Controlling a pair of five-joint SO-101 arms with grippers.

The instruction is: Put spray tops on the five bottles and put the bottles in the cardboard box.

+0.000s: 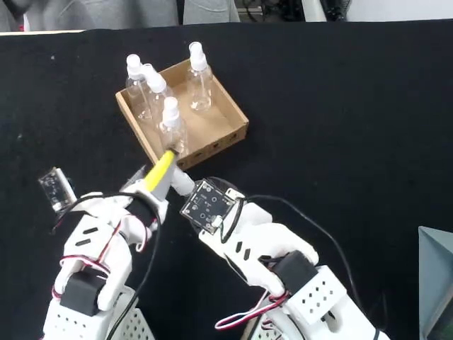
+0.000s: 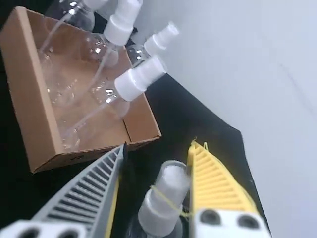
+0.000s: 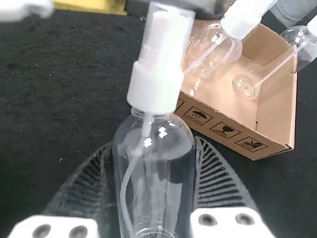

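Clamped in the right gripper [image 3: 152, 148], its jaws pressed against either side of the clear body, the fifth bottle [image 3: 151, 168] sits closest to the lens. It is held just outside the near wall of the cardboard box [image 1: 212, 145], on the side toward the table's [image 1: 354, 106] near edge. The left gripper [image 2: 158, 146] sits around its spray top [image 2: 163, 198], though I cannot tell whether it is truly pinching the top or only bracketing it. The bottle is thin, see-through plastic with rounded shoulders, apparently empty, with a pale dip tube running down inside and a white pump head on the neck. It should weigh almost nothing, and the smooth curved wall looks slippery and likely to flex under a hard squeeze. The mid-body grip therefore seems right, firm but not crushing. The top is the stiffer part and its collar is the better place to turn or press it. Whether it is fully seated I cannot make out. Four other bottles [image 1: 199, 81], all capped in white, already stand in the box, which lies toward the table's far left.
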